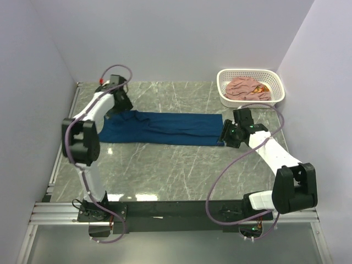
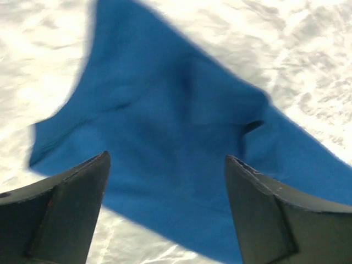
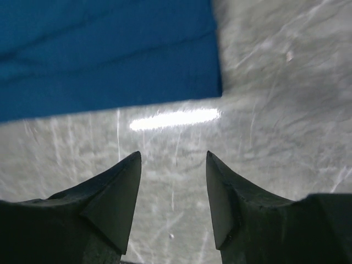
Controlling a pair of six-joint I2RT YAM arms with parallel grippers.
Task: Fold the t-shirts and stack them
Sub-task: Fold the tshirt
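The left pincer [image 2: 166,159] stands with its jaws wide apart and nothing between them, poised just above the rumpled left end of the navy t-shirt [image 1: 165,129]. The right pincer [image 3: 173,155] is also parted and empty, over bare tabletop [image 1: 165,170] just beside the shirt's right-hand corner. The shirt lies in a long folded band across the middle of the tabletop between the two arms, neat and straight-edged at the right, looser and creased at the left. It looks light, limp and thin, so it should sag and slide on the glossy stone unless pinched through all its layers at the end corners. The pink t-shirt [image 1: 246,88] sits crumpled in the white basket [image 1: 250,71] at the far right, not yet folded.
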